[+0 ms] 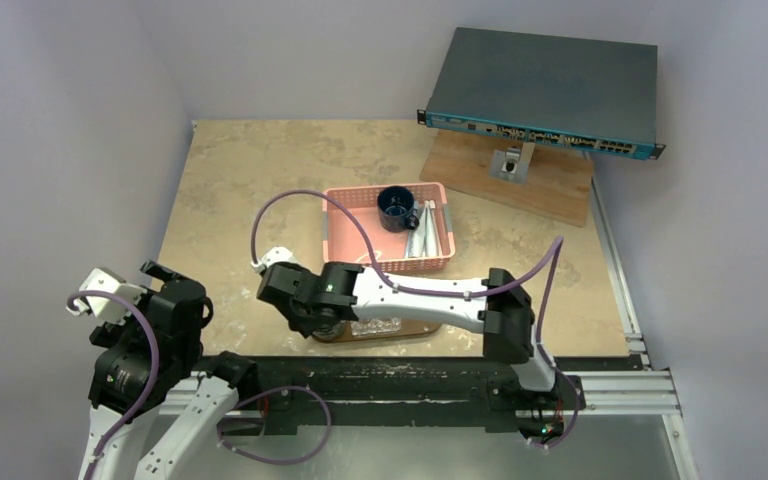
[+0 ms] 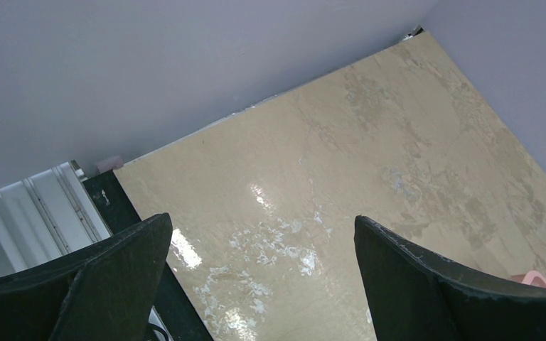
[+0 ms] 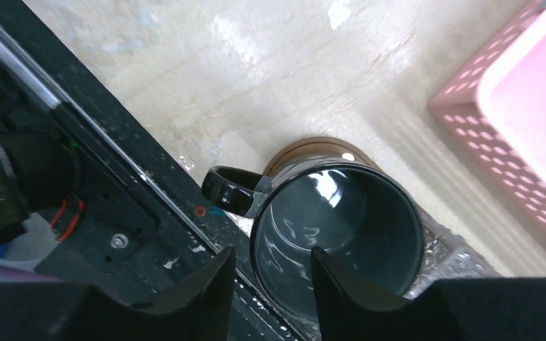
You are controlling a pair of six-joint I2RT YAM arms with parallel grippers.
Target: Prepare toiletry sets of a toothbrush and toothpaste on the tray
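Observation:
The dark brown tray point(image 1: 418, 328) lies at the table's near edge, mostly under my right arm; its rounded end shows in the right wrist view point(image 3: 306, 145). A dark mug point(image 3: 341, 220) stands on that end. My right gripper point(image 3: 274, 256) is open, one finger outside the mug's rim and one inside; it also shows from above point(image 1: 305, 310). Pale grey-white toothpaste tubes point(image 1: 418, 243) and slim toothbrushes point(image 1: 432, 222) lie in the pink basket point(image 1: 340, 235). My left gripper point(image 2: 263, 227) is open and empty above bare table at the near left point(image 1: 165, 275).
A second dark mug point(image 1: 397, 208) stands in the basket. Crinkled clear plastic point(image 3: 449, 250) lies on the tray beside the mug. A network switch point(image 1: 545, 90) on a wooden board point(image 1: 520, 182) is at the back right. A black rail point(image 3: 135, 199) runs along the near edge.

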